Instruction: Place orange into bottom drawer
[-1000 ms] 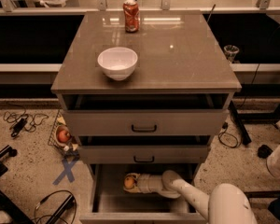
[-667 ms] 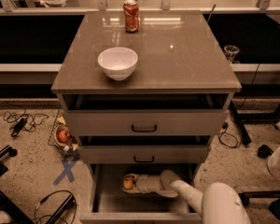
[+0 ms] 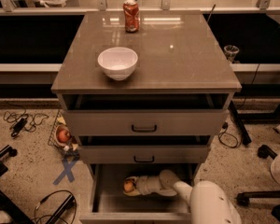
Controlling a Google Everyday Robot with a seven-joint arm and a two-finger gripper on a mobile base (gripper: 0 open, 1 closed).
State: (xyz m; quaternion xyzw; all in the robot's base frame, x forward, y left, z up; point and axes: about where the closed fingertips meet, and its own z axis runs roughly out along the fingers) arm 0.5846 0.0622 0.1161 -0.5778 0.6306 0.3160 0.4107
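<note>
One second has brought little change to the nearest part of the scene. The deep grey-brown bottom drawer [image 3: 113,203] is pulled out below the front edge of the bench. The small round orange [image 3: 128,185] is seen inside it, over the smooth grey floor, toward the left wall and well back from the front rim. The pale claw [image 3: 131,186] is right against the fruit, carried in from the right by the rounded white arm [image 3: 209,203]. The orange is still clamped, but whether it rests on the floor cannot be told.

Compared with a second ago, the orange is found at almost the same spot, perhaps a touch lower. The white bulk of the arm has been shifted leftward, further under the middle of the bench's front edge. From this it is judged that the carrying is over and the setting-down is in hand, with release and withdrawal still to be made.

Above, the shallower middle drawer [image 3: 144,154] and top drawer [image 3: 144,122], each with a black bar handle, are partly open. On the grey-brown bench [image 3: 186,55] a white ceramic bowl [image 3: 117,62] is set toward the front-left corner. A red drink can [image 3: 131,16] is stood at the far edge, left of middle.
</note>
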